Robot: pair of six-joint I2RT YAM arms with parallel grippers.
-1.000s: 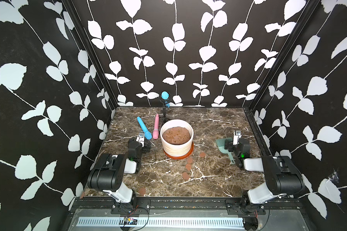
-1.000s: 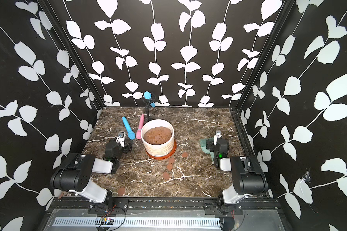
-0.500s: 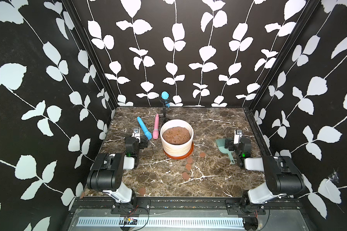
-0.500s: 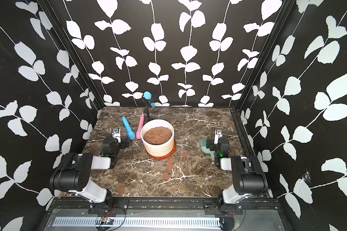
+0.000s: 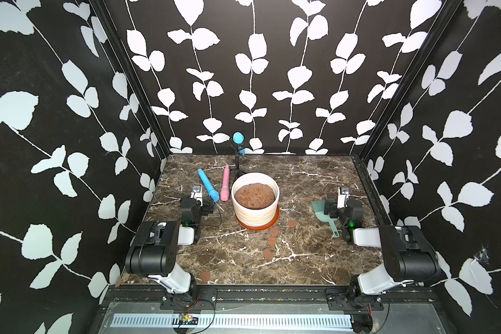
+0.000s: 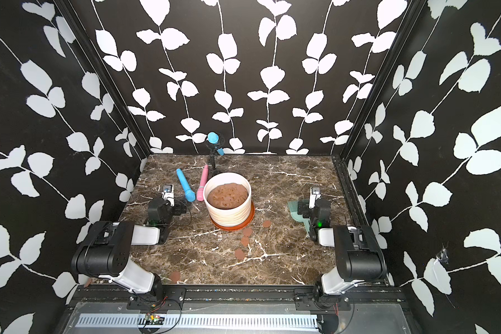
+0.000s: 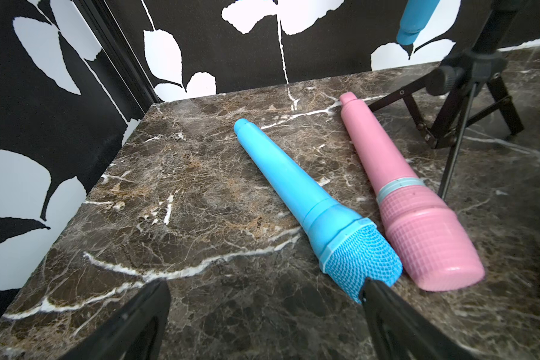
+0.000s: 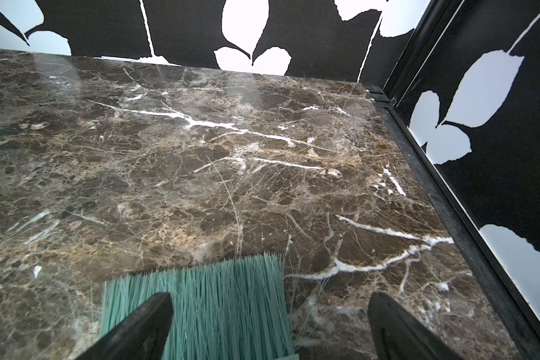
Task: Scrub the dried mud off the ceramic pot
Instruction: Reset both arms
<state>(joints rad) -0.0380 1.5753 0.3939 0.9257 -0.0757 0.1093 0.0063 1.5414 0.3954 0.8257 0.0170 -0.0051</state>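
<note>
Ceramic pot (image 5: 255, 202) stands mid-way across the desk (image 5: 315, 179) on its orange saucer (image 5: 258, 228), with dried mud (image 5: 274, 232) discs lying just in front. Right tool (image 8: 268, 299) gapes empty over the bristles of the teal brush (image 8: 200, 299); closing there would likely pinch bristles, not handle, so the brush could slip during scrubbing. Left tool (image 7: 264, 290), also spread and empty, sits beside the blue microphone (image 7: 309, 199) and might knock it.

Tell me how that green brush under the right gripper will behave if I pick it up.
The green brush is probably light: thin plastic, small beside the ceramic pot. Its bristles look fine and splayed, so they would likely flex if squeezed; the handle seems stiffer. Lying flat, it shouldn't roll. The right gripper hangs open above the bristles.
</note>
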